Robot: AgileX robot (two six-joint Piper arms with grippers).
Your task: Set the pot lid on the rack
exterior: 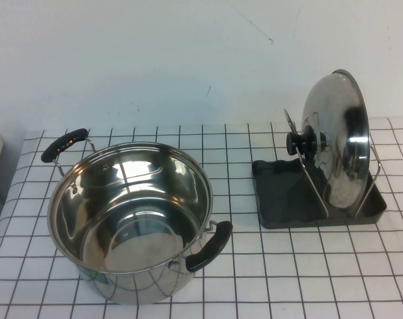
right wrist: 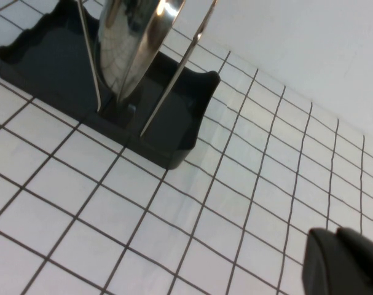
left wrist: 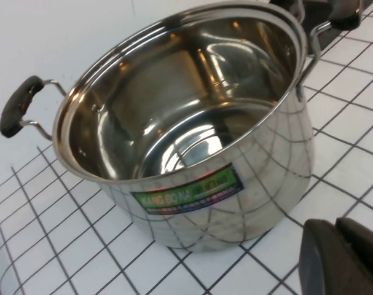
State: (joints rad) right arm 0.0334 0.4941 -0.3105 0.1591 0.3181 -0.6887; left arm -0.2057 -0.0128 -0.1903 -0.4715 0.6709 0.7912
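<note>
The pot lid (exterior: 337, 149), shiny steel with a black knob (exterior: 305, 141), stands on edge in the rack (exterior: 281, 193), leaning between its upright wire loops. In the right wrist view the lid's lower edge (right wrist: 134, 46) sits in the dark tray (right wrist: 45, 67) between two wires. My right gripper (right wrist: 337, 232) is shut and empty, high over the checked cloth, apart from the rack. My left gripper (left wrist: 337, 224) is shut and empty, close to the pot's side. Neither arm shows in the high view.
A deep steel pot (exterior: 131, 222) with two black handles stands open at the front left, also in the left wrist view (left wrist: 192, 141). A white checked cloth (exterior: 254, 279) covers the table. A white wall runs along the back.
</note>
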